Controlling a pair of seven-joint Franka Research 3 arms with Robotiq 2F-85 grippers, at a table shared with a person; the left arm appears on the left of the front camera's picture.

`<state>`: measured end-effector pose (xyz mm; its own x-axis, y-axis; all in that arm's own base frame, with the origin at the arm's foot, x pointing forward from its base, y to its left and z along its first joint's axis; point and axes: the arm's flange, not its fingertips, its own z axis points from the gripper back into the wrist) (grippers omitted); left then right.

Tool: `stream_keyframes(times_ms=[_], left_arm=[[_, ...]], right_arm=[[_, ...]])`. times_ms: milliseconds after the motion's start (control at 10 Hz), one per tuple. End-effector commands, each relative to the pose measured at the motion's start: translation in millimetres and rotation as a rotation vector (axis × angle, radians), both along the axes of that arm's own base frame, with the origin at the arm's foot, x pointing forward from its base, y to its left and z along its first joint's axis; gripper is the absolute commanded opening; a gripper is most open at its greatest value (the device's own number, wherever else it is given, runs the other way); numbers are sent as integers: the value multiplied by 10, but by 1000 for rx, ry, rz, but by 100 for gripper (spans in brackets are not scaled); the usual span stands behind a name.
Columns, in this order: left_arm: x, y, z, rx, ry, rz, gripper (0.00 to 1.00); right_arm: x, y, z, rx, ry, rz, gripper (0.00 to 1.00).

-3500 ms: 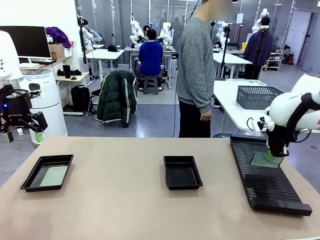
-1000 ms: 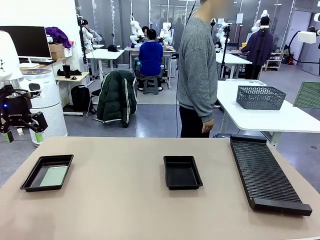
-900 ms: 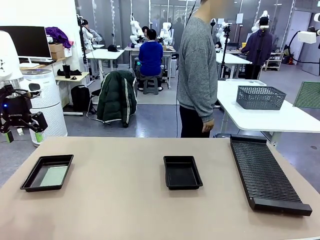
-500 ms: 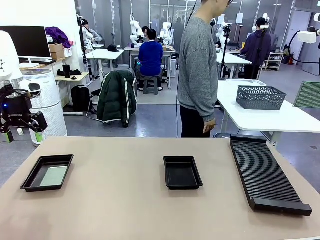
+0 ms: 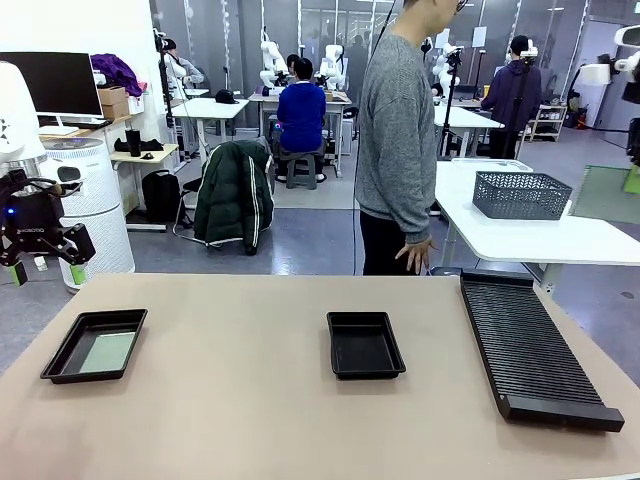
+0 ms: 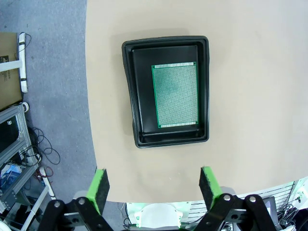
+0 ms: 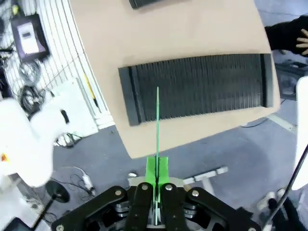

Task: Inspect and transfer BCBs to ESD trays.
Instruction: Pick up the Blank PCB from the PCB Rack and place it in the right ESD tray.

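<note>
You see at the left edge the left gripper (image 5: pixel 44 262), black with green pads and a small blue light, under a white arm housing.

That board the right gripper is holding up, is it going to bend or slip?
Probably stiff: the board stands straight from the right gripper, edge-on with no visible sag. It looks very thin, so likely light. Pinched only at one edge, it might pivot if bumped; the hold looks steady now.
</note>
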<state>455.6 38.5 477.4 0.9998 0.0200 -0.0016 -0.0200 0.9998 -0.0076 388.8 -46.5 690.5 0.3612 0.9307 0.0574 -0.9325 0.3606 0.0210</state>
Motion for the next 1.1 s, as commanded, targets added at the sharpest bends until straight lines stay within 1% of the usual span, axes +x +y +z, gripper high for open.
stream_keyframes(times_ms=[0,200,400,600,700,900,1000], left_arm=[[-5,1,-14,0,-10,-4,100],[-5,1,-14,0,-10,-4,100],[-5,1,-14,0,-10,-4,100],[-5,1,-14,0,-10,-4,100],[-5,1,-14,0,-10,-4,100],[-5,1,-14,0,-10,-4,100],[-5,1,-14,0,-10,-4,100]], right_arm=[[-146,409,-155,56,56,-167,3],[-283,810,-336,106,84,-316,3],[-477,1294,-546,162,77,-552,3],[-577,1778,-794,179,111,-689,3],[-619,1990,-927,222,127,-795,3],[-607,2270,-1164,283,134,-893,3],[-563,2370,-1278,318,153,-956,3]])
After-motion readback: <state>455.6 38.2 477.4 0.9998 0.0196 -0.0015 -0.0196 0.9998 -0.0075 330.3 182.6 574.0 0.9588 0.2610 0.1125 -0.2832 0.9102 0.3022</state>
